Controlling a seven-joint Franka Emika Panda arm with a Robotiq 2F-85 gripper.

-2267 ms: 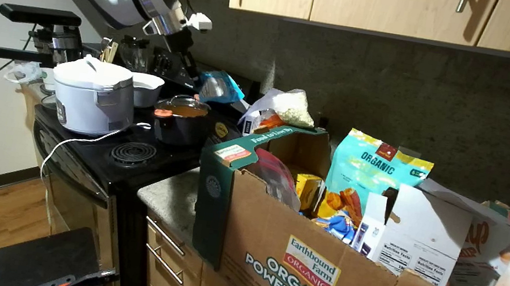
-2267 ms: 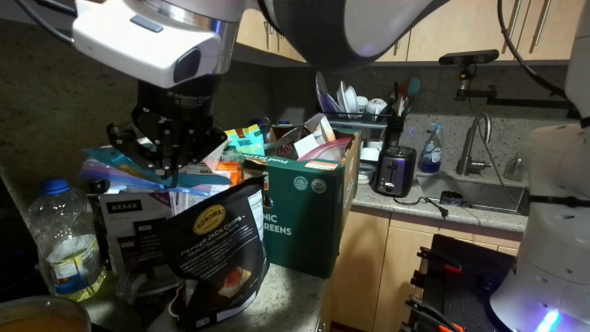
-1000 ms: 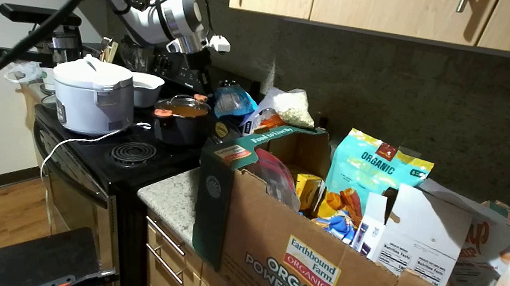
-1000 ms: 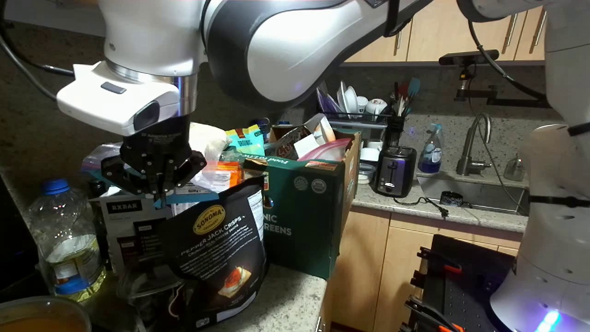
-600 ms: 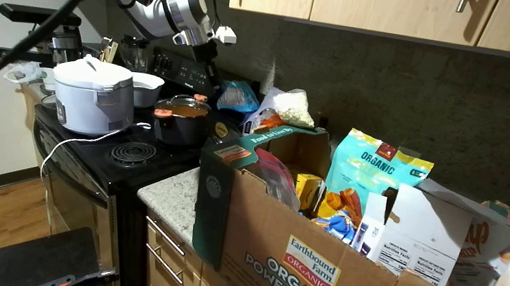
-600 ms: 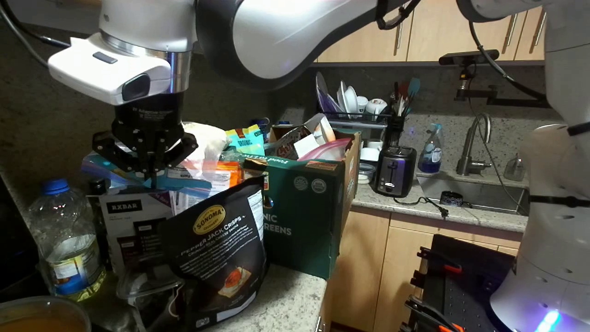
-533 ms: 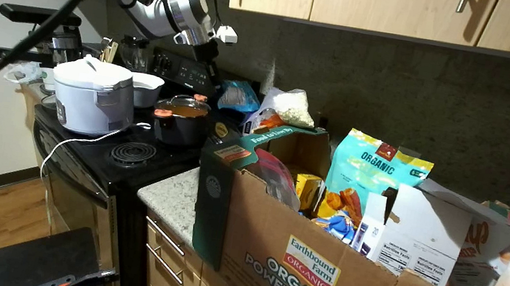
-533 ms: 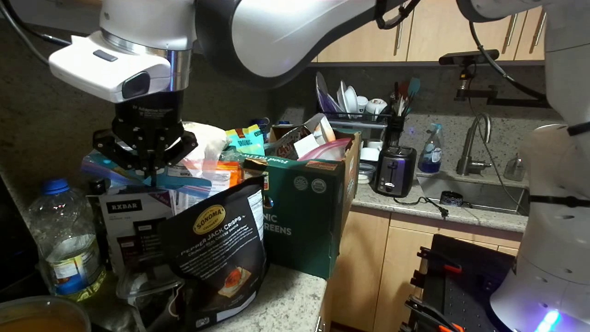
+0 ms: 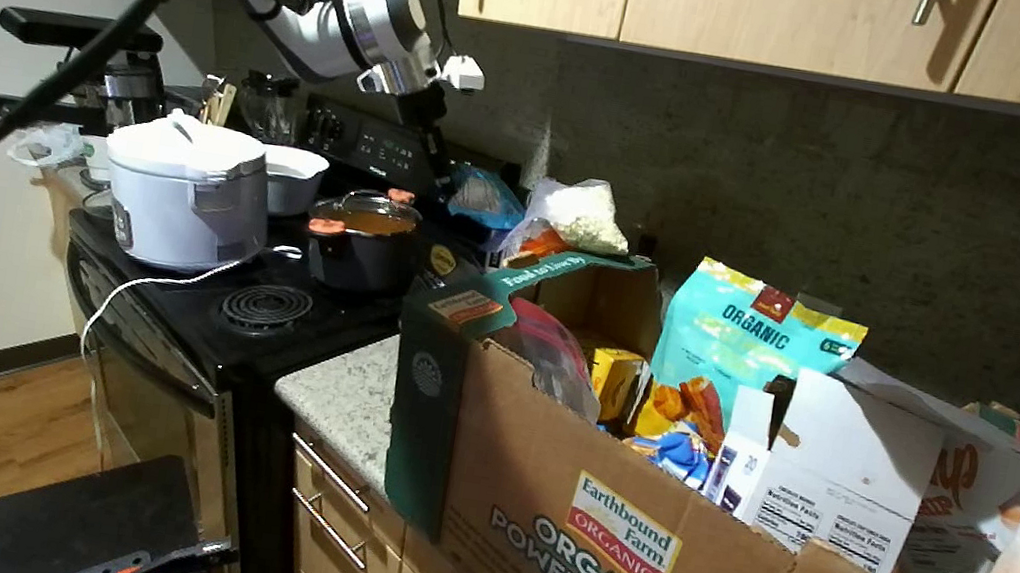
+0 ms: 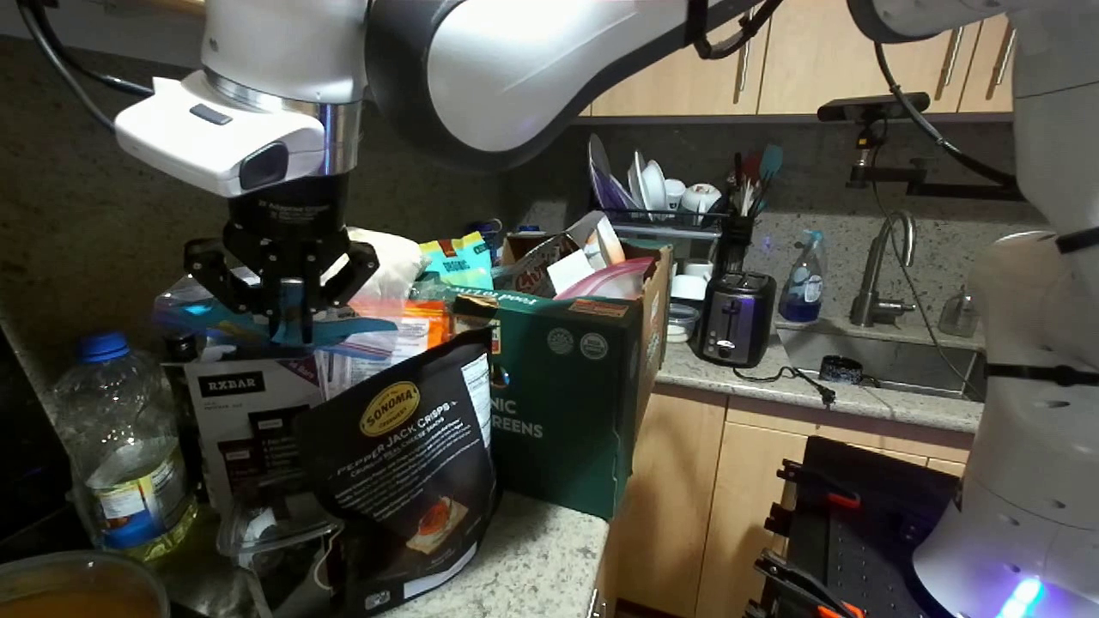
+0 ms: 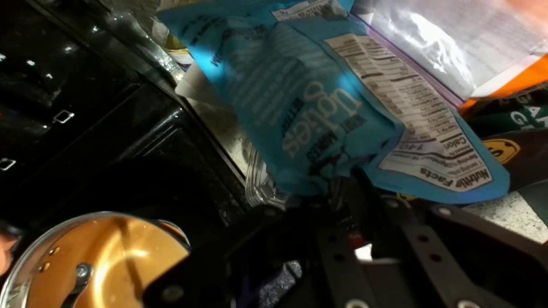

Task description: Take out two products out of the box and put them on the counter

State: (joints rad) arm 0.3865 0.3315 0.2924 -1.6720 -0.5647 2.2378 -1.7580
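A blue bag (image 9: pixel 485 200) lies over the RXBAR box in an exterior view (image 10: pixel 365 330), outside the box; its printed side fills the wrist view (image 11: pixel 299 98). My gripper (image 10: pixel 292 336) is at the bag, fingers slightly apart with blue showing between them; the gap also shows in the wrist view (image 11: pixel 340 184). The brown and green box (image 9: pixel 593 542) stands on the grey speckled counter (image 9: pixel 352 394), full of groceries. A white wrapper with orange-red print (image 9: pixel 985 489) is inside it. A white bag with orange (image 9: pixel 581 214) sits behind the box's near end.
A black Sonoma bag (image 10: pixel 412 481), the RXBAR box (image 10: pixel 232 386) and an oil bottle (image 10: pixel 129 463) crowd the counter below the gripper. The stove bears a pot (image 9: pixel 364 250) and a white cooker (image 9: pixel 180 197). The teal pouch (image 9: pixel 753 353) stands tall in the box.
The gripper carried the blue bag towards the box and lowered it beside the white bag. In the last half second the shut fingers have parted slightly and shifted a little towards the box.
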